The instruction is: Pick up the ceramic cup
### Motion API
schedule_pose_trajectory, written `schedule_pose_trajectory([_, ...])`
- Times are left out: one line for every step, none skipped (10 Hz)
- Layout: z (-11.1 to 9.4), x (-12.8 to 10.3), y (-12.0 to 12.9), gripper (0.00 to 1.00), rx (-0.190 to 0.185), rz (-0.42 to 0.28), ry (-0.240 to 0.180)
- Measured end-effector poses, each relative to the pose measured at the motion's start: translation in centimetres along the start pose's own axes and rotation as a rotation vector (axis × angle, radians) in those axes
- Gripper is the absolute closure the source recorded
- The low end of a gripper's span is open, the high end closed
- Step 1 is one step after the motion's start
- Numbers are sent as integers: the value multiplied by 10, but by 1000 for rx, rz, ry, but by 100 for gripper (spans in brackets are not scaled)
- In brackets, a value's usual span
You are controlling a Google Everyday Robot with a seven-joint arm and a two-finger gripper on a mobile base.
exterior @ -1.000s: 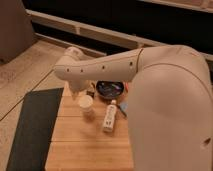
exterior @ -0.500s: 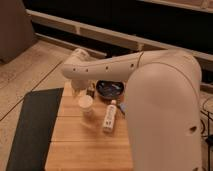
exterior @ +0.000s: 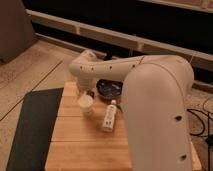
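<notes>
The ceramic cup [exterior: 85, 103] is small, cream-white and upright on the left part of the wooden table [exterior: 80, 145]. My white arm [exterior: 150, 95] reaches in from the right, over the table. Its wrist bends down at the far left, and the gripper [exterior: 89, 93] hangs just behind and above the cup's rim. Most of the gripper is hidden by the wrist.
A dark round bowl [exterior: 109, 89] sits right behind the cup to the right. A long white bottle with a label [exterior: 110, 116] lies on its side right of the cup. A dark mat [exterior: 32, 127] lies on the floor left of the table.
The arm's wrist end has shifted to the right, toward the space above the cup. The cup, bottle and bowl have not moved.
</notes>
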Motion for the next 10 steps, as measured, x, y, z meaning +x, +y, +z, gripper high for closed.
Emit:
schedule_pose_trajectory([6,0,-4,35,-1,11,20])
schedule_pose_trajectory([11,1,-7,35,-3,21,38])
schedule_pose_trajectory([15,2,-9,35,-8,32,50])
schedule_pose_trajectory([23,6,-13,35,-18,57,79])
schedule_pose_trajectory([27,8,-15,35,-23,70,94])
schedule_pose_trajectory([33,12,-19,35,-30,88,117])
schedule_pose_trajectory([38,15,-20,35,-34,100,135])
schedule_pose_trajectory([48,20,-22,36,-38,116,172])
schedule_pose_trajectory([58,26,-22,45,-41,126,213])
schedule_pose_trajectory([64,28,-19,53,-45,122,235])
